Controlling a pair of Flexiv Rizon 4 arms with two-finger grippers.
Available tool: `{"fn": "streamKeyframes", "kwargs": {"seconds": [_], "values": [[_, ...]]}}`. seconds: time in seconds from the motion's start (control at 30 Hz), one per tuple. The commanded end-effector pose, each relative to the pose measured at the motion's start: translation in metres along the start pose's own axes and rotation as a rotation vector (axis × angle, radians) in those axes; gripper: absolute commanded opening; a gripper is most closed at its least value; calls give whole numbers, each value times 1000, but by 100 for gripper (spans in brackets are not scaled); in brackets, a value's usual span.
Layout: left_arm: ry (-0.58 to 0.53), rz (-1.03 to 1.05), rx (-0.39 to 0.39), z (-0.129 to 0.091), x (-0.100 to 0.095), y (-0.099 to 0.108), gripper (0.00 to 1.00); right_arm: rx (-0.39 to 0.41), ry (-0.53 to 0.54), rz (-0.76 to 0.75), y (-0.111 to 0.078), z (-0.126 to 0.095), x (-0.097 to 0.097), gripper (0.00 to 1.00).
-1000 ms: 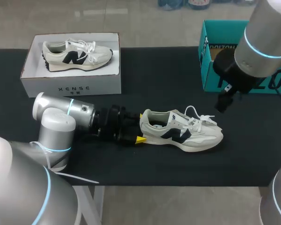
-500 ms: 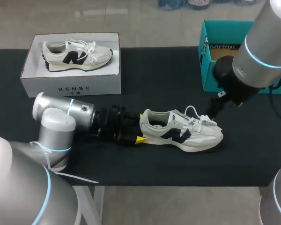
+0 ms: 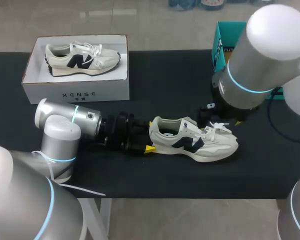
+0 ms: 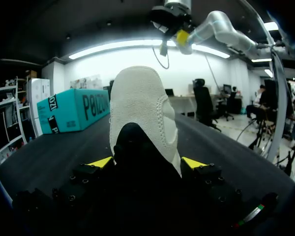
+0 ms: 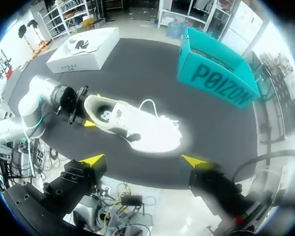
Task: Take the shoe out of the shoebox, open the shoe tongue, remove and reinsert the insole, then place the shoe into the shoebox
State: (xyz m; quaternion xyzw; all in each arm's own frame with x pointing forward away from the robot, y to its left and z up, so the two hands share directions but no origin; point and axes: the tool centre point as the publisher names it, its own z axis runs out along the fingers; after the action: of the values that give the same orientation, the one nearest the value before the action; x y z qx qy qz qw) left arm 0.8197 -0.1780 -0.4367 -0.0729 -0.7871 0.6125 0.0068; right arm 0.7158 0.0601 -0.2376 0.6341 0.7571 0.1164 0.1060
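White shoe (image 3: 195, 138) is laid out on the table (image 3: 165, 85), heel clamped by the left gripper (image 4: 147, 162); right gripper (image 5: 142, 160) is held open over the laces (image 3: 217, 127); only unboxing is done

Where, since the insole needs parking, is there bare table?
Bare table lies between the white shoebox and teal box and along the near edge. Crowded around the shoe: left gripper at heel, right gripper over laces.

Shoe (image 3: 195, 140) mid-table, left claw (image 4: 145, 161) at its heel, shoebox (image 3: 75, 94) behind left, 2nd box (image 3: 219, 55) behind right
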Motion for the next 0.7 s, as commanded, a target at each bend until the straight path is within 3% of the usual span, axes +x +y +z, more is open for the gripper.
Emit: {"fn": "streamKeyframes", "kwargs": {"seconds": [0.03, 0.27, 0.7], "values": [[0, -1, -2, 4, 0, 2, 0, 15, -74, 42, 4, 15, 26, 100], [0, -1, -2, 4, 0, 2, 0, 51, -115, 66, 17, 31, 46, 100], [0, -1, -2, 4, 0, 2, 0, 109, -93, 158, 46, 73, 56, 100]]}}
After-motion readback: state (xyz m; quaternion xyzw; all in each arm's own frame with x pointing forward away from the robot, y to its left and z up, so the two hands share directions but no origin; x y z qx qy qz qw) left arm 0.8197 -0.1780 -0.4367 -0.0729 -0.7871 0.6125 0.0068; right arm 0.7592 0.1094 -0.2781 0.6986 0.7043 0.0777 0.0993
